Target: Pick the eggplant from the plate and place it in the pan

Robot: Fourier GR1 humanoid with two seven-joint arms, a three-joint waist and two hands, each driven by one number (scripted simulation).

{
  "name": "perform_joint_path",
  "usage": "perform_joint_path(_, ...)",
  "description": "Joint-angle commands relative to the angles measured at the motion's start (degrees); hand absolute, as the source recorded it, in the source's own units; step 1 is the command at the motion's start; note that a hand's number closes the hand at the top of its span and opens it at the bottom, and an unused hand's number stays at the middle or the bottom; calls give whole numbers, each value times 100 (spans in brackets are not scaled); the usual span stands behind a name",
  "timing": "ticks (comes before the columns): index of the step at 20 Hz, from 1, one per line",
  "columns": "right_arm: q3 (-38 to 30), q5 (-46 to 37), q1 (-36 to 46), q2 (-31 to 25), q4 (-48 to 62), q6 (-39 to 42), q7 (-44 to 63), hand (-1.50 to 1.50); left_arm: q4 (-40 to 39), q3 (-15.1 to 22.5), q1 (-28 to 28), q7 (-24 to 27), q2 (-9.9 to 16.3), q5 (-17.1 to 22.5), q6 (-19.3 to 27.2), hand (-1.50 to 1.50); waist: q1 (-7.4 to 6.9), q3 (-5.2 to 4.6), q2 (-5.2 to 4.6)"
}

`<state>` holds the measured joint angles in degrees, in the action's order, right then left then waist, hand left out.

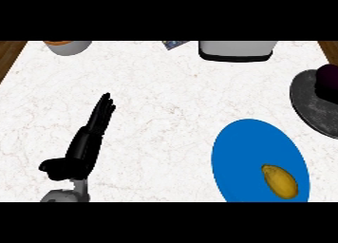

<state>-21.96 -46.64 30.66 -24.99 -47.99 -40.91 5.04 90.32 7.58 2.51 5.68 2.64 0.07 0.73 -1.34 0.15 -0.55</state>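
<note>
I saw a white marble counter [164,109] with wood floor past its left and right far corners. The eggplant [334,79] lay in the grey pan [315,111] at the right edge. The blue plate [252,152] sat near the front edge, holding a yellow item [280,180]. The left hand [88,140] was spread, fingers straight, holding nothing. I saw no right hand.

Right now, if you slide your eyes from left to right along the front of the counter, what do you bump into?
Left hand, fingers straight, resting open → blue plate → yellow food lying on the plate → grey pan at the right edge, with the dark purple eggplant in it.
</note>
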Motion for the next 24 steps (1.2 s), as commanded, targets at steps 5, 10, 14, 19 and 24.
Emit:
perform_joint_path(5, -909, 1034, 732, -898, 2019, -219, -1910, 150, -131, -132, 47, 97, 117, 130, -217, 0, -82, 9, -38)
perform_joint_path(10, -485, 502, 818, -1166, 3088, 1207, -805, -150, -118, 130, 72, 107, -114, -11, -101, 0, -256, 3, -125)
perform_joint_path(14, -647, 835, 1158, -1109, 3425, 2174, -1142, -150, -28, 290, 136, 14, -173, -152, -44, 0, -319, 35, -131)
perform_joint_path(19, -917, 1077, 1070, -1172, 3550, 2186, -1938, -150, 128, 119, 199, -108, -112, -28, -46, 0, -297, 44, -134)
perform_joint_path(24, -1570, 1761, 1279, -969, 3266, 1769, -2680, -150, 42, 156, 90, -3, -144, -39, -62, 0, -222, 35, -97)
